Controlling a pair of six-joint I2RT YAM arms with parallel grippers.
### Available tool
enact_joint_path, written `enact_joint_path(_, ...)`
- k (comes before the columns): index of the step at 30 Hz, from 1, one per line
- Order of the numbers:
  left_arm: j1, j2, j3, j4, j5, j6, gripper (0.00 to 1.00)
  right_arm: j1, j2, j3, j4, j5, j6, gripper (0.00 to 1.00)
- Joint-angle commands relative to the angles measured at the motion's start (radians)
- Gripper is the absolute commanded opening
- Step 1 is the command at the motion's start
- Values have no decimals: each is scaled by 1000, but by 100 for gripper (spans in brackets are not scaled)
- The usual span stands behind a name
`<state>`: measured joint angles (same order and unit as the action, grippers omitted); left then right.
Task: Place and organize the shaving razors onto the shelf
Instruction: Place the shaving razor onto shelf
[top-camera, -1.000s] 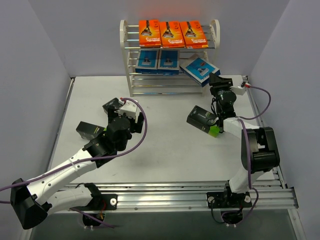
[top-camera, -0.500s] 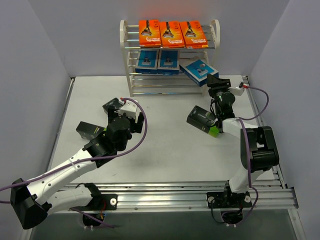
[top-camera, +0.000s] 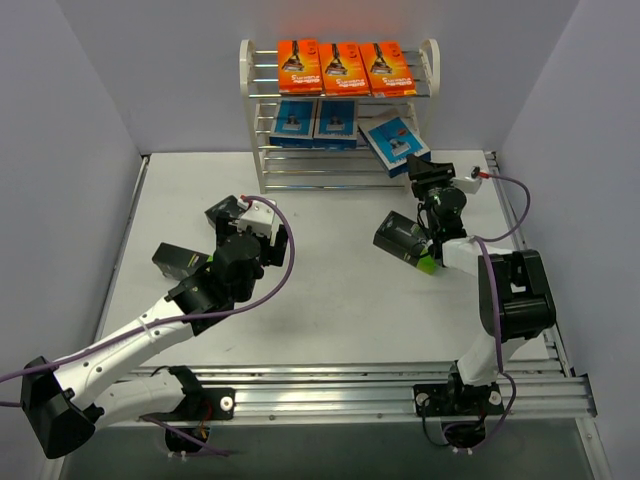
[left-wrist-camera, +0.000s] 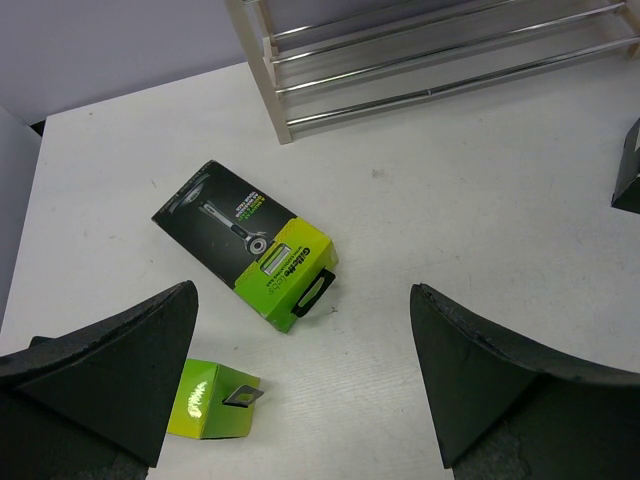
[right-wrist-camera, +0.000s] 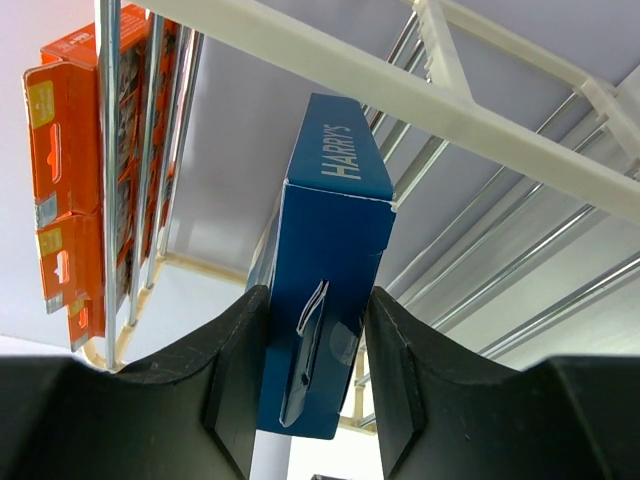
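Fingers (left-wrist-camera: 110, 370) of the left gripper (left-wrist-camera: 302, 300) gape wide above two black-and-green boxes (left-wrist-camera: 250, 245) lying on the table (top-camera: 340, 300). Farther off, the right gripper (right-wrist-camera: 318, 375) pinches a tilted blue pack (right-wrist-camera: 335, 220) at the shelf's (top-camera: 262, 150) middle tier, beside two blue packs (top-camera: 292, 118). Three orange cards (top-camera: 340, 67) sit on top.

The white surface (top-camera: 340, 310) carries the shelf (top-camera: 246, 62) at its far edge and three black-and-lime razor boxes lying flat: the near-left box (top-camera: 180, 262), the far-left box (top-camera: 222, 211) and the right box (top-camera: 402, 238), well apart from those two. Three orange cards (top-camera: 340, 67) fill the shelf's top tier; two blue packs (top-camera: 315, 120) sit side by side below, and a third blue pack (top-camera: 397, 140) is tilted at that tier's right end
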<state>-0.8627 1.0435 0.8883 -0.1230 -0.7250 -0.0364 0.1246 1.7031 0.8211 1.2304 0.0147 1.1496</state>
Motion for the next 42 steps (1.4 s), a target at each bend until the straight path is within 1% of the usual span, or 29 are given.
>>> enact_joint_path(1, -6, -14, 9, 37, -1, 10, 96, 12, 0, 10, 78, -47, -7, 34)
enact_joint_path(5, -6, -17, 9, 37, -1, 10, 96, 12, 9, -2, 101, -61, 24, 34)
enact_joint_path(8, -6, -16, 9, 37, 1, 10, 96, 20, 20, -3, 110, -67, 41, 31)
enact_joint_path(11, -6, -16, 9, 37, 1, 10, 96, 32, 32, -8, 145, -53, 56, 23)
enact_joint_path(12, -6, -16, 9, 37, 2, 10, 96, 33, 42, -14, 159, -45, 65, 18)
enact_joint_path(16, -6, -13, 9, 37, 4, 10, 96, 44, 82, -28, 257, -19, 133, 9)
enact_joint_path(18, -6, -11, 9, 37, 4, 10, 96, 50, 102, -31, 313, 28, 165, 0)
enact_joint_path(20, -6, -11, 9, 37, 3, 10, 96, 58, 107, -31, 340, 65, 170, 0)
enact_joint_path(24, -6, -11, 8, 39, -1, 10, 96, 75, 116, -2, 334, 87, 154, 0)
enact_joint_path(37, -6, -8, 8, 43, -10, 23, 96, 83, 170, 107, 362, 97, 185, 0)
enact_joint_path(42, -6, -8, 6, 45, -11, 26, 96, 87, 184, 185, 314, 99, 180, 0)
